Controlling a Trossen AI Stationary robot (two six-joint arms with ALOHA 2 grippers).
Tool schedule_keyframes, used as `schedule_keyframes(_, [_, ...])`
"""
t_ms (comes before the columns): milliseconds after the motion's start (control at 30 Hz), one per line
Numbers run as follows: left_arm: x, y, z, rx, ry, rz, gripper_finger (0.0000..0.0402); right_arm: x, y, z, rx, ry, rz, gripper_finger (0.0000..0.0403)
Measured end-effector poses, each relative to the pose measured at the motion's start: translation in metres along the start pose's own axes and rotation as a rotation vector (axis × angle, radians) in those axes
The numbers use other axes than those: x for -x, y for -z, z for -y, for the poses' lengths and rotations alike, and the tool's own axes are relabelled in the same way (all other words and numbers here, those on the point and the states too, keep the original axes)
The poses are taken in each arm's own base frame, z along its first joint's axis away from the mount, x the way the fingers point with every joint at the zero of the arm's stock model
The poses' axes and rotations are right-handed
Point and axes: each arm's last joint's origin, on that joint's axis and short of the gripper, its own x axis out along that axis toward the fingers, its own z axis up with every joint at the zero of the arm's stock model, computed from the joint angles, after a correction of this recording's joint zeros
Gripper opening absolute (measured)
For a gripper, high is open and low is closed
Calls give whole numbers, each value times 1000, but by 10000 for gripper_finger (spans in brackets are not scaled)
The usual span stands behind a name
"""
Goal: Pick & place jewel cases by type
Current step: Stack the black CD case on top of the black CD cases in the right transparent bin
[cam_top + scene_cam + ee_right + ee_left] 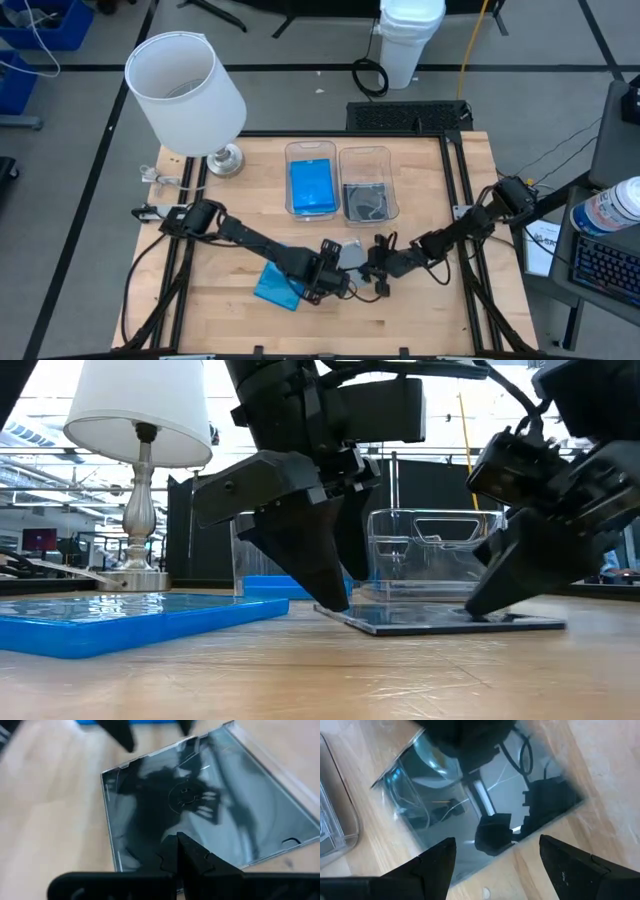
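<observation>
Both arms reach low over the tabletop (420, 320) front, meeting at a dark transparent jewel case (440, 619) lying flat, turned diagonal to the edges. The left end effector (495, 862) hovers above it, fingers spread wide, empty. The right end effector (178, 851) presses closed fingertips onto its edge. A blue jewel case (272, 289) lies beside.

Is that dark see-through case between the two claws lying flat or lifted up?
Flat. The dark case rests on the table in the low view, with no gap showing beneath it.
</observation>
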Motion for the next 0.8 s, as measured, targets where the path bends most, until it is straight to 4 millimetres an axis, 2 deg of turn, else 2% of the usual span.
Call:
schedule_keyframes(233, [1,2,5,-41,8,-24,285,5,15,-16,-76,-75,-84,0])
schedule_keyframes(400, [1,4,14,-158,51,-47,285,9,16,-29,-54,-147,-46,0])
schedule_keyframes(567, [-3,2,21,-239,46,-27,285,14,10,-38,44,-211,41,0])
schedule_keyframes(800, [-19,-4,29,-302,-9,10,284,29,2,-29,43,-13,85,0])
